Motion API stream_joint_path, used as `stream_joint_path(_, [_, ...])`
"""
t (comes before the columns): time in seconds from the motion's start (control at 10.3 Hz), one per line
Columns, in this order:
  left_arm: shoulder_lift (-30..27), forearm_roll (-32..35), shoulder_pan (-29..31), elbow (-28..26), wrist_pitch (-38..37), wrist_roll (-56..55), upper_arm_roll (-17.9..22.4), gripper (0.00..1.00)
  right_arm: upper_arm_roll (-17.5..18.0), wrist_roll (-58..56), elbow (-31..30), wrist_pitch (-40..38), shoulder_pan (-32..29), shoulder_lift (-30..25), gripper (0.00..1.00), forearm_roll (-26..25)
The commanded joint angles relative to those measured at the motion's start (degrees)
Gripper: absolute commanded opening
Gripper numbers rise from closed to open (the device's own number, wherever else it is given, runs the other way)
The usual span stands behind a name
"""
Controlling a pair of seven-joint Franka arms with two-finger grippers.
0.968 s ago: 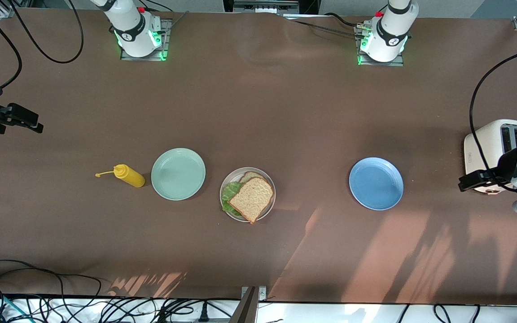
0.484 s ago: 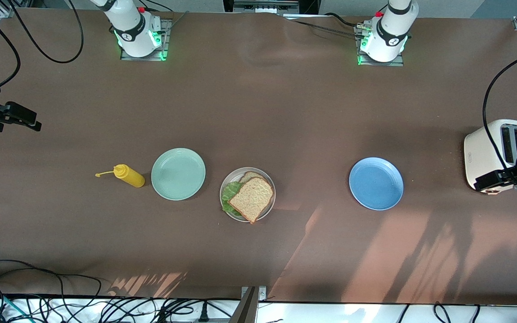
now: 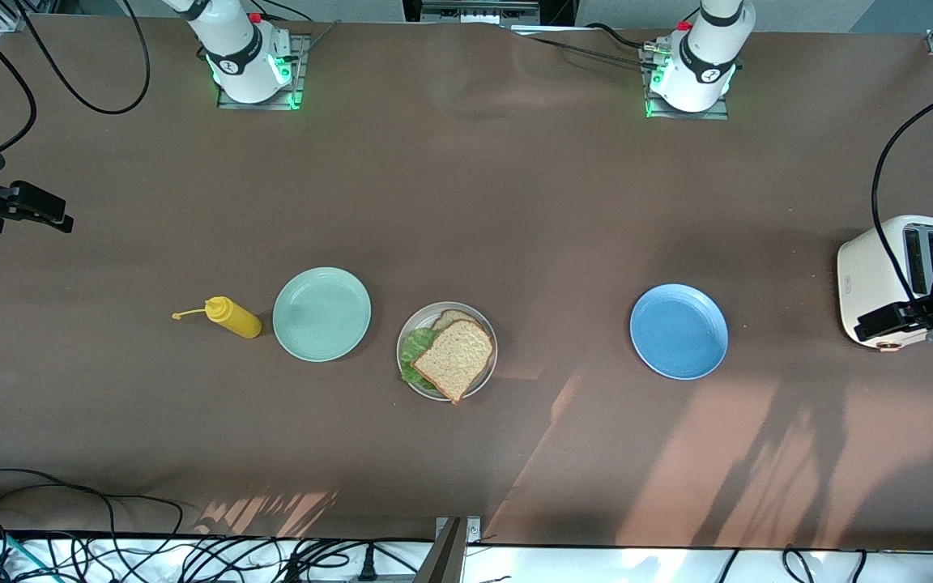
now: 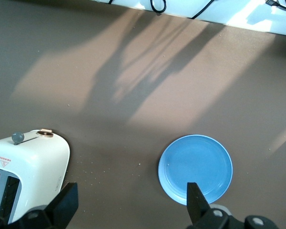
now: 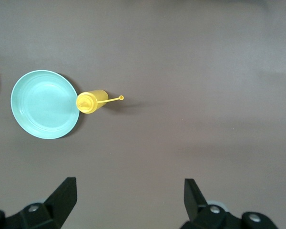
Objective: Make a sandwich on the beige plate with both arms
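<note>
Sandwich sits assembled on the beige plate, between mint-green plate and blue plate. We judge the task done, probably. Left gripper over the toaster's end, right gripper at the other end; both spread wide, empty.

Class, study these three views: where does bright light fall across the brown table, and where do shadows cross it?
Front view: pale sunlit patches with streaky shadows lie on the table nearer the camera than the blue plate. Left wrist view: the same light bands and dark streaks show above that plate. Right wrist view: even light, with a short shadow beside the yellow squeeze bottle.
</note>
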Motion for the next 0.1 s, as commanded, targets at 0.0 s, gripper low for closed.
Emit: stream_joint_path(0.0, [-1.83, 1.07, 0.25, -1.87, -0.4, 1.1, -0.46, 1.0, 0.17, 0.53, 0.91, -1.32, 0.02, 0.23, 1.0, -0.96])
